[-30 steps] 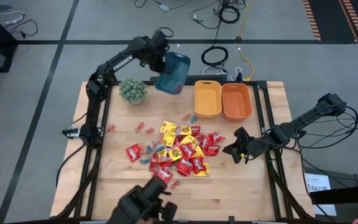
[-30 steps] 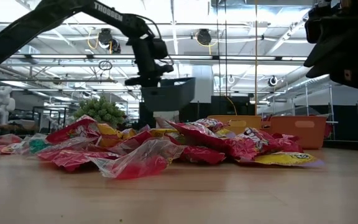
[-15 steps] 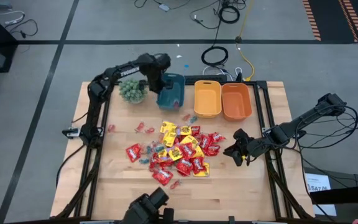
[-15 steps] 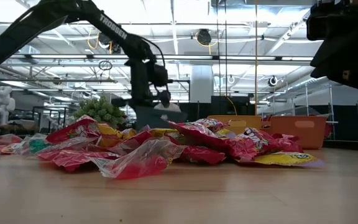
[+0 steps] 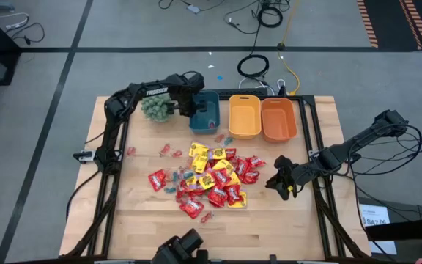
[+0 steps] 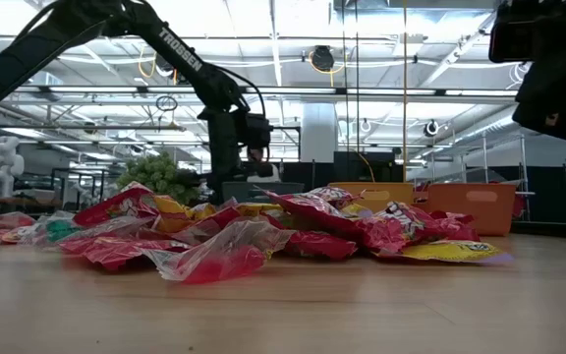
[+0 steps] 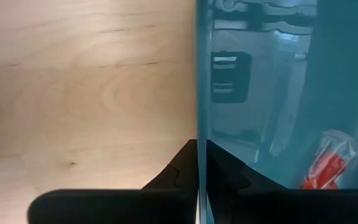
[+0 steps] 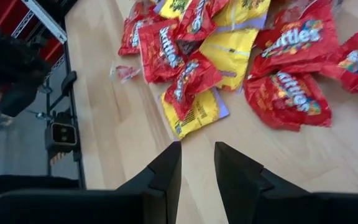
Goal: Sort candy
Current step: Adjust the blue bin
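Observation:
The candy (image 5: 211, 176) is a heap of red and yellow packets with small pale pieces, lying mid-table and filling the low view (image 6: 263, 231). The teal bin (image 5: 206, 111) stands upright at the far side, left of the yellow bin (image 5: 245, 116). One red candy (image 7: 331, 168) lies inside it. My left gripper (image 5: 191, 108) is shut on the teal bin's wall. My right gripper (image 5: 275, 183) hovers right of the heap, open with a narrow gap (image 8: 197, 152) and nothing in it. My left gripper (image 7: 202, 149) grips the teal bin's left long wall (image 7: 202, 93) at its rim, one finger inside the bin and one outside. The fingers come from above, pointing down. The bin stands upright with its bottom on the table.
An orange bin (image 5: 278, 119) stands right of the yellow one at the far edge. A green spiky plant (image 5: 156, 107) sits close beside my left gripper. Loose small candies (image 5: 168, 152) lie left of the heap. Bare wood runs along the near edge.
My left gripper has come down toward the far side of the table with the teal bin. The bin hung tilted in the air and now stands upright on the table beside the yellow bin. My right gripper has rolled a little in place.

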Motion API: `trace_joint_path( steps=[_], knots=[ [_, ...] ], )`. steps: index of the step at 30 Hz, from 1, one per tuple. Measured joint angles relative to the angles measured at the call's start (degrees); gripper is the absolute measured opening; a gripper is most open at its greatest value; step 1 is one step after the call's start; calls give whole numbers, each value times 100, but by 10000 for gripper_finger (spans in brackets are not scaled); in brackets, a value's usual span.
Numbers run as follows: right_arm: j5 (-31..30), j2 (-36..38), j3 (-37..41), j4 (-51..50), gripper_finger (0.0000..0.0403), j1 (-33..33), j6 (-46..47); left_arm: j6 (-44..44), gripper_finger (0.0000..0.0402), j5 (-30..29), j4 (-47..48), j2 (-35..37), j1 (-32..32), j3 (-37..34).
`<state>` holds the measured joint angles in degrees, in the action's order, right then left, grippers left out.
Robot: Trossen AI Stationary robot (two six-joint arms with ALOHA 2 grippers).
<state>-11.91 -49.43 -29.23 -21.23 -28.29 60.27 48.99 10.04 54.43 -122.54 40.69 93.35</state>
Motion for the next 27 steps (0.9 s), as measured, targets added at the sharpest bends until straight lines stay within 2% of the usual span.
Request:
trace_joint_path(
  steps=[9, 21, 27],
  knots=[
    [148, 0, -2, -2, 86, 0, -14, -432, 34, 172, 61, -2, -90, 217],
    [323, 0, -2, 4, 86, 0, 8, -439, 35, 309, 469, -2, -109, 529],
    [333, 0, -2, 18, 86, -122, 98, -476, 35, 708, 464, -2, -96, 538]
  ],
)
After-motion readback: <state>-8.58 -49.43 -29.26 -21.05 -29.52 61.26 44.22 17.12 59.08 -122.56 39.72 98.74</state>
